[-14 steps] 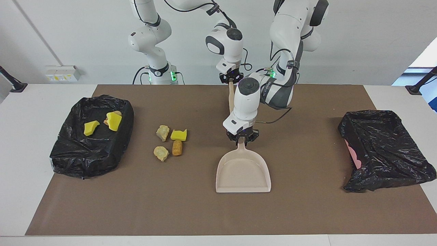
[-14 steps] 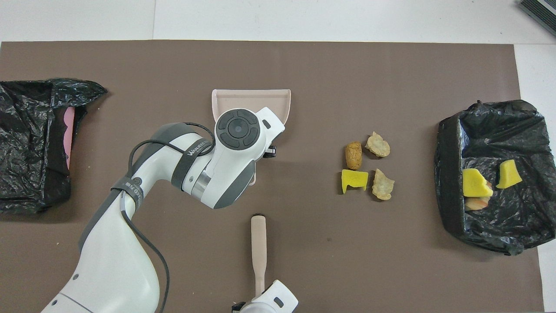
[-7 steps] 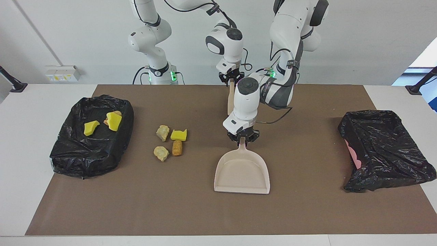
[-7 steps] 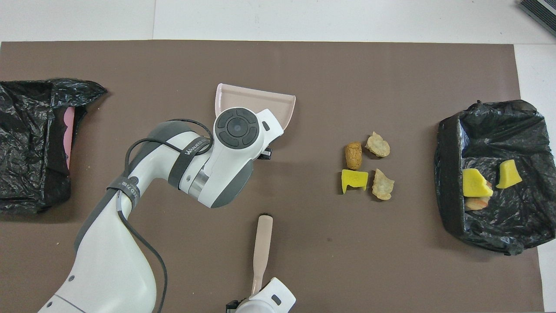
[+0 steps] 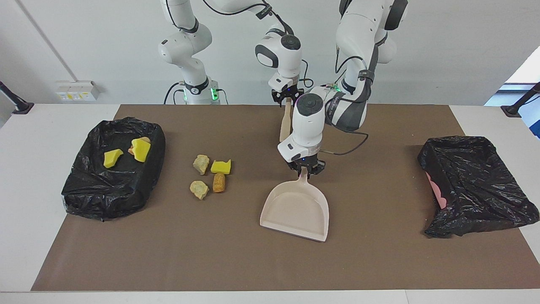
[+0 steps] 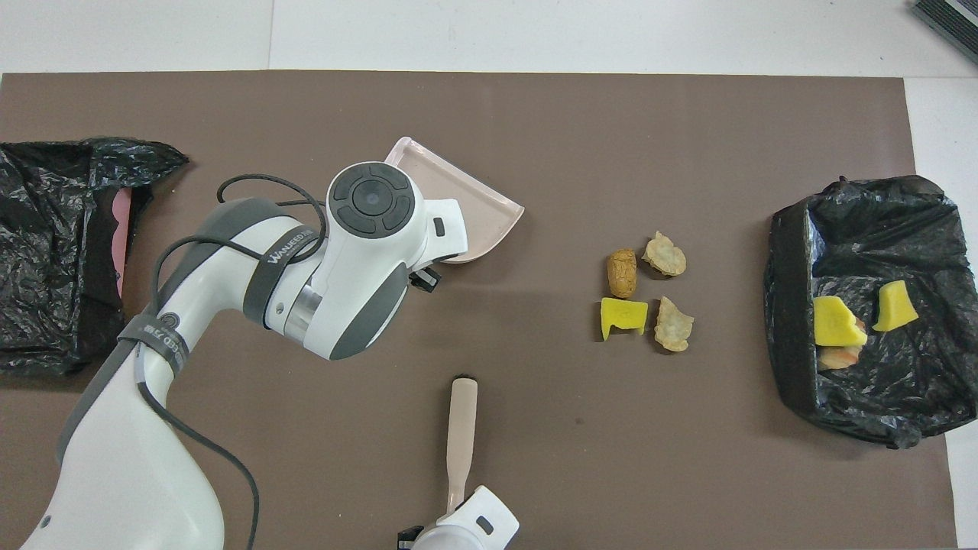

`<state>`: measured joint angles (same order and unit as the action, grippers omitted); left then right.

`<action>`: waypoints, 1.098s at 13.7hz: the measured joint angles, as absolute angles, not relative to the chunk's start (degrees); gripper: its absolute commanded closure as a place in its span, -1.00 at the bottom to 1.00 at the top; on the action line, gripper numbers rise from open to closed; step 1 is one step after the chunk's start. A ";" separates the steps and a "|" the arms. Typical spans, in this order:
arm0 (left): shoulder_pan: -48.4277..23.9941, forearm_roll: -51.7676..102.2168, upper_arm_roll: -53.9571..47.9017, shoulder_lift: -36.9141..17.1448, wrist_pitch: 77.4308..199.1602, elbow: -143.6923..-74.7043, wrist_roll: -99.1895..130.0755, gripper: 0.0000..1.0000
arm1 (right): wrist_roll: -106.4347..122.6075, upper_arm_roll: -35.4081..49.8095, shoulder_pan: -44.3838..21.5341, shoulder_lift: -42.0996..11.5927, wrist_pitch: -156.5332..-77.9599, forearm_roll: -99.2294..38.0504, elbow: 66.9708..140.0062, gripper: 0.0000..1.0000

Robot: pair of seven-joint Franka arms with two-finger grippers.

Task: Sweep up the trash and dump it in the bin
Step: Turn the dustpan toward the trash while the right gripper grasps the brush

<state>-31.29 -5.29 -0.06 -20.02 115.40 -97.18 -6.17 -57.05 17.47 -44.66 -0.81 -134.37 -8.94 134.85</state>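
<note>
Loose trash lies on the brown mat: a yellow sponge bit (image 5: 221,167) (image 6: 623,318), two beige lumps (image 5: 201,164) (image 5: 199,189) and an orange-brown piece (image 5: 219,183). The black-lined bin (image 5: 105,202) (image 6: 795,367) at the right arm's end holds two yellow bits (image 5: 112,158) and a beige lump. My left gripper (image 5: 304,169) is shut on the handle of the beige dustpan (image 5: 295,211) (image 6: 474,214), beside the trash toward the left arm's end. My right gripper (image 5: 287,98) is part open around a beige brush (image 5: 284,124) (image 6: 461,435), which lies near the robots' edge of the mat.
A second black-bagged container (image 5: 476,185) (image 6: 53,252) sits at the left arm's end of the table, a pink patch showing at its side. The brown mat (image 5: 379,261) covers most of the white table.
The left gripper has turned the dustpan, swinging its mouth toward the trash, and its wrist has shifted toward the left arm's end. The brush has tilted slightly in the right gripper.
</note>
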 measured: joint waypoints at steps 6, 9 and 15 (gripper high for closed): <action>-30.90 -5.42 -0.01 -19.75 111.96 -98.07 -27.47 1.00 | -57.05 17.47 -44.65 -0.82 -134.37 -8.94 134.11 0.39; -30.96 -5.52 -0.11 -18.34 111.91 -100.60 -32.84 1.00 | -57.02 17.46 -44.61 -0.81 -134.39 -8.93 134.02 1.00; -30.93 -5.92 -0.05 -16.19 112.41 -103.94 -38.99 1.00 | -57.06 17.44 -44.13 -0.40 -134.11 -8.69 133.79 1.00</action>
